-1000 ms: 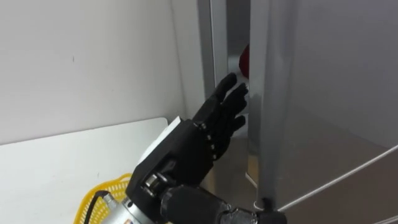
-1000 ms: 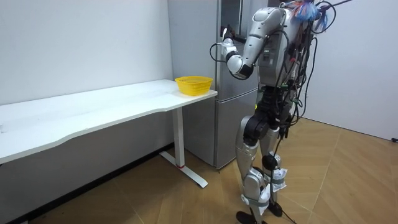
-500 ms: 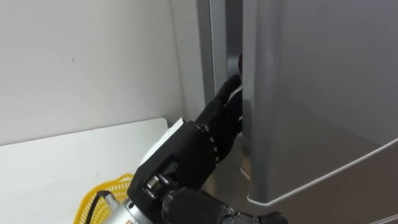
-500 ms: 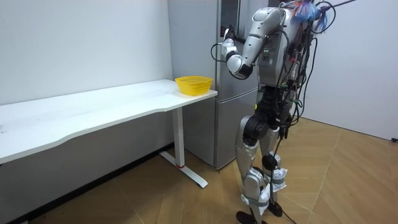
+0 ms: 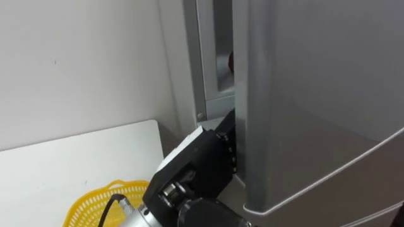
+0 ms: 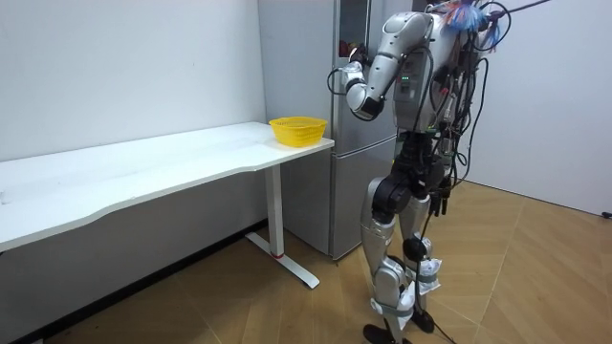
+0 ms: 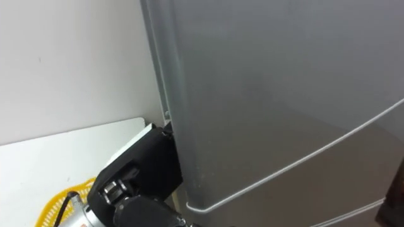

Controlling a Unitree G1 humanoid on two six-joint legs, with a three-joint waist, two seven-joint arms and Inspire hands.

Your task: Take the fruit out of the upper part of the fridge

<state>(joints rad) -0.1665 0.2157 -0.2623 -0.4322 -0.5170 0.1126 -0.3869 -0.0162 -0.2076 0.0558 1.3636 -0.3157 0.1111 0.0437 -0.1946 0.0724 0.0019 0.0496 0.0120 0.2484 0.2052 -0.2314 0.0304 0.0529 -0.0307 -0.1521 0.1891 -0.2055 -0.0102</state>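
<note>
Now the left hand [image 5: 201, 162] has slipped behind the fridge door [image 5: 315, 94]; I cannot tell its grip. A red item [image 5: 231, 61] waits at one o'clock.

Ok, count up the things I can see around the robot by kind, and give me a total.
Fridge: 1
Table: 1
Yellow basket: 1
Red thing inside the fridge: 1
Total: 4
</note>
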